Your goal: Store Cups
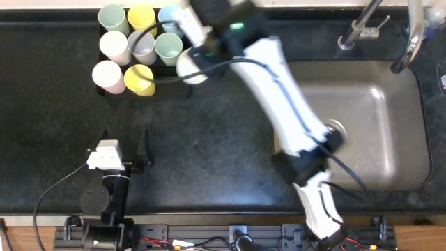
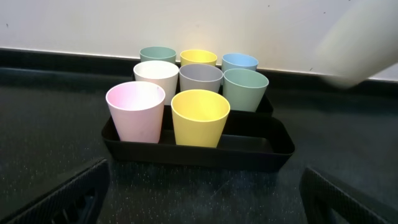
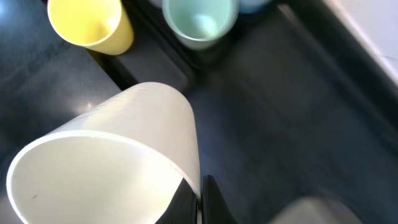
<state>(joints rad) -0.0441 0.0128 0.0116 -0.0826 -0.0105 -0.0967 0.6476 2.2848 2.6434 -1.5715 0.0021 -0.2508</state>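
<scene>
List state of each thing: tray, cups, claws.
Tray, one slot vacant beside front yellow cup.
Stored cups, eight, upright in tray.
White cup, tilted, gripped by right claw, not yet in tray.
Left claw, open, holding nothing.

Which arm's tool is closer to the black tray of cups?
Right. The right tool holds a white cup by the tray's edge; the left tool sits farther back over the counter, apart from it.
</scene>
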